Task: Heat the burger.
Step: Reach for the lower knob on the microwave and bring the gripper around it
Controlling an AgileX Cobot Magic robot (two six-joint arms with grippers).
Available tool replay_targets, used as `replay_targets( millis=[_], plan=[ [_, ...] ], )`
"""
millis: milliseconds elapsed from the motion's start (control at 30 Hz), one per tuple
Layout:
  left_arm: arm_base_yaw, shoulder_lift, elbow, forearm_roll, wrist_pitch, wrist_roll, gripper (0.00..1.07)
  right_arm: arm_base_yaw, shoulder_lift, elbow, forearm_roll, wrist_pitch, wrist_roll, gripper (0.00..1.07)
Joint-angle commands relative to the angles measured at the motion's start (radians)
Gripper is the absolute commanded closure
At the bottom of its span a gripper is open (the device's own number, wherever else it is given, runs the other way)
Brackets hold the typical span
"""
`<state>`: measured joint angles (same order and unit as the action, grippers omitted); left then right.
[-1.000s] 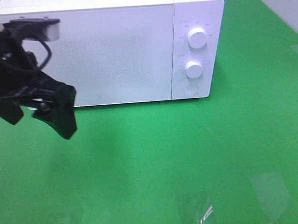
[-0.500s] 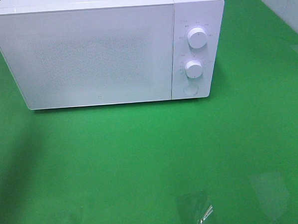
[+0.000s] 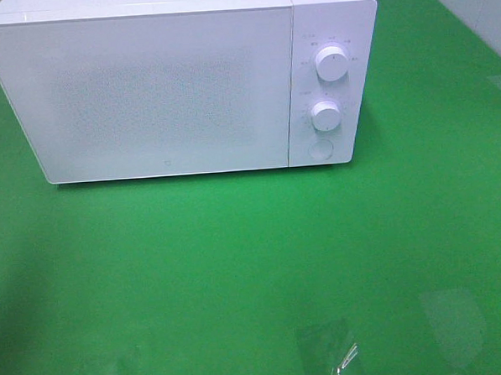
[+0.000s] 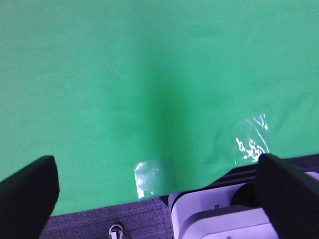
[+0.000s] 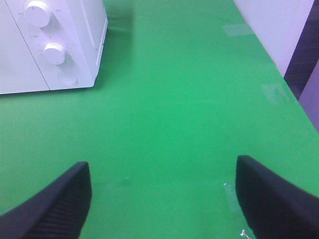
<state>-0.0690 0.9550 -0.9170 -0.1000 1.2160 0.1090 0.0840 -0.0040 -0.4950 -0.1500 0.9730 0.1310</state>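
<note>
A closed white microwave (image 3: pixel 178 82) sits upper left on the green table (image 3: pixel 262 254) in the high view; the left gripper (image 4: pixel 157 196) and right gripper (image 5: pixel 164 199) both gape, released.

microwave (image 3: pixel 170 91) dial txt illegible

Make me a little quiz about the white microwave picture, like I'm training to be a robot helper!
1. True or false: the microwave door is shut.
2. How many dial knobs stick out of its front panel?
3. The right pincer is: A) gripping a spoon, B) open with nothing in it, C) turning a dial.

Key: 1 true; 2 two; 3 B.
</note>
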Motion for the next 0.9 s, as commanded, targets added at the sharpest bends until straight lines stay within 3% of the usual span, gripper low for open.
replay_targets(
  millis=[33, 67, 300, 367, 700, 900],
  plan=[
    [0.003, -0.055, 0.052, -0.011, 0.017, 0.000, 0.06, -0.003, -0.027, 0.002, 0.001, -0.009, -0.005, 0.32],
    [0.003, -0.114, 0.119, -0.011, -0.004, 0.000, 0.06, -0.003, -0.027, 0.002, 0.001, -0.009, -0.005, 0.32],
    [0.003, -0.305, 0.279, -0.007, -0.036, 0.003, 0.06, -0.003, -0.027, 0.002, 0.001, -0.009, -0.005, 0.32],
    [0.003, -0.434, 0.359, -0.007, -0.061, 0.003, 0.06, -0.003, -0.027, 0.002, 0.001, -0.009, -0.005, 0.32],
    [0.003, -0.699, 0.398, 0.031, -0.145, 0.000, 0.07, -0.003, -0.027, 0.002, 0.001, -0.009, -0.005, 0.32],
    [0.003, -0.834, 0.399, -0.002, -0.147, -0.019, 0.07, -0.003, -0.027, 0.002, 0.001, -0.009, -0.005, 0.32]
  ],
)
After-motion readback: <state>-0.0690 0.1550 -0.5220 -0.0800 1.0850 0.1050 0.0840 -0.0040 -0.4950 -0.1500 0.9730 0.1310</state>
